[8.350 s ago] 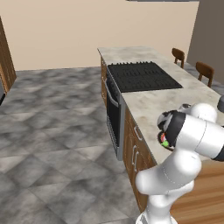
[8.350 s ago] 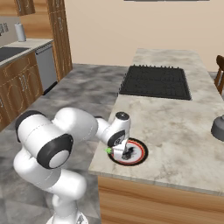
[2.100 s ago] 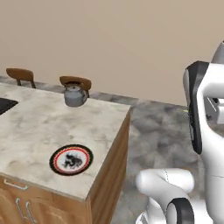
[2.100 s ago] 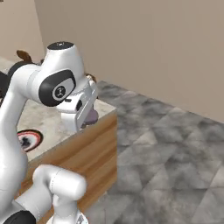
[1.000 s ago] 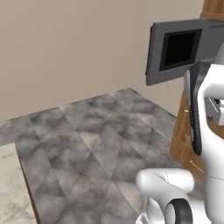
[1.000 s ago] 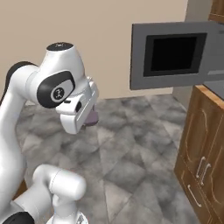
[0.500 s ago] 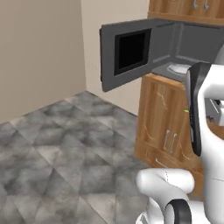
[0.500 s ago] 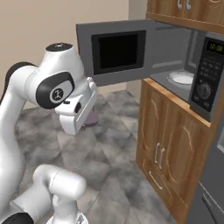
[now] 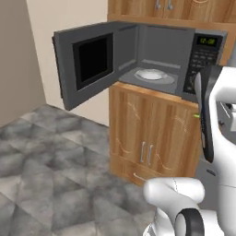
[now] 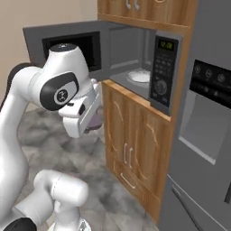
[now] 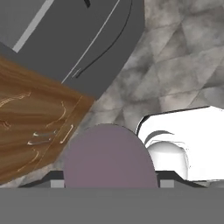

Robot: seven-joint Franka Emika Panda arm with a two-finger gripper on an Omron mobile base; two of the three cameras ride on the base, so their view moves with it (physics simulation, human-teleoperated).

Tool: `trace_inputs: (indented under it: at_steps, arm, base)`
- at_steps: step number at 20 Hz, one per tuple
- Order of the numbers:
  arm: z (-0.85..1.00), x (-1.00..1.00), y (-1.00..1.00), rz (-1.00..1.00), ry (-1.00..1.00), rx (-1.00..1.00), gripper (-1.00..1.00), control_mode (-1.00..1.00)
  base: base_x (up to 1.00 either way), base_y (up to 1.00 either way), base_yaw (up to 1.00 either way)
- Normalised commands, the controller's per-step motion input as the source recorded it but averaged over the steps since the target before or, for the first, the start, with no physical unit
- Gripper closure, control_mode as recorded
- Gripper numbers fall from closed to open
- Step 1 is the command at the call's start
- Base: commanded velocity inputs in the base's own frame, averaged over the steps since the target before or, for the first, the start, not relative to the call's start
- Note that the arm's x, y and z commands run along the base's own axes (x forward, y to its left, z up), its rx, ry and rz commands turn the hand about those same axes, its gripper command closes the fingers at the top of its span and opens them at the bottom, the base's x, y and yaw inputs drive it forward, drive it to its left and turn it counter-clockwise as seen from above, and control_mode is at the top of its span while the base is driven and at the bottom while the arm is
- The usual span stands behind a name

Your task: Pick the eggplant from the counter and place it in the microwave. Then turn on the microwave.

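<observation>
Two fingers of my gripper (image 10: 94, 122) squeeze the purple eggplant (image 11: 108, 156). I see the microwave (image 9: 138, 60) with its door wide open.

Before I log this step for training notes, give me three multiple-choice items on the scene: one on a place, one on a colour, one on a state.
1. Where does the round white plate lie?
A. inside the dark grey box microwave
B. on the grey stone floor
C. on top of the wooden cabinet

2. What colour is the rounded eggplant between the fingers?
A. green
B. dull purple
C. orange

3. How is the microwave's black-glass door?
A. shut
B. swung open
C. taken off

Key: 1 A, the plate sits on the cavity floor; 2 B, the hand view shows a purple rounded body; 3 B, the door stands out to the side.
</observation>
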Motion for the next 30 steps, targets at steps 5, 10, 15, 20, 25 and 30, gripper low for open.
trace_inputs:
  at_steps: [5, 10, 15, 20, 25, 30]
  arm:
    - [0.00, 0.00, 0.00, 0.00, 0.00, 0.00, 1.00, 1.00]
    - [0.00, 0.00, 0.00, 0.00, 0.00, 0.00, 1.00, 1.00]
    - [0.00, 0.00, 0.00, 0.00, 0.00, 0.00, 1.00, 1.00]
    - [0.00, 0.00, 0.00, 0.00, 0.00, 0.00, 1.00, 1.00]
    - [0.00, 0.00, 0.00, 0.00, 0.00, 0.00, 1.00, 1.00]
    - [0.00, 0.00, 0.00, 0.00, 0.00, 0.00, 1.00, 1.00]
  base:
    - [0.30, 0.07, -0.52]
    - [0.04, 0.28, -0.27]
    - [0.22, 0.60, -0.11]
    - [0.43, 0.54, -0.03]
    - [0.49, 0.35, 0.00]
    - [0.58, 0.07, 0.03]
